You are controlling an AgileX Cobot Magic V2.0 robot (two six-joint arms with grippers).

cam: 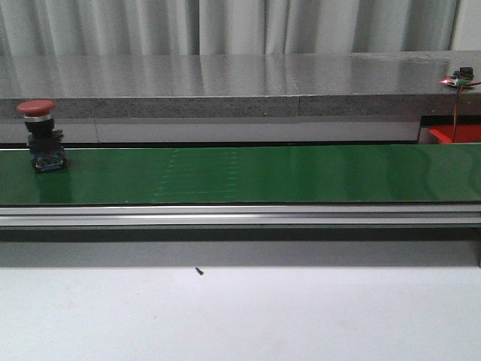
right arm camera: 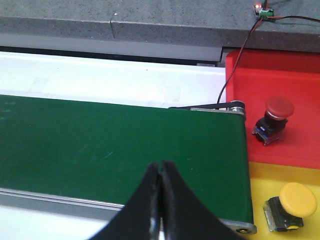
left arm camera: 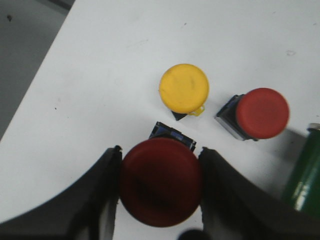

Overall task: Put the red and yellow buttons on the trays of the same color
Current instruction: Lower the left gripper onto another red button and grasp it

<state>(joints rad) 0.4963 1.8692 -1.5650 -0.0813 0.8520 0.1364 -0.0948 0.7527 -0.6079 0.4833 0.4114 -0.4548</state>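
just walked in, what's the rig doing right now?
Sorting buttons by color. The left tool is closed around a dark red button over a white surface, where a yellow button and another red button wait loose. A further red button stands on the green conveyor belt at its left end. The right tool hangs shut and empty over the belt's other end, where one red button sits on the red tray and one yellow button on the yellow tray.
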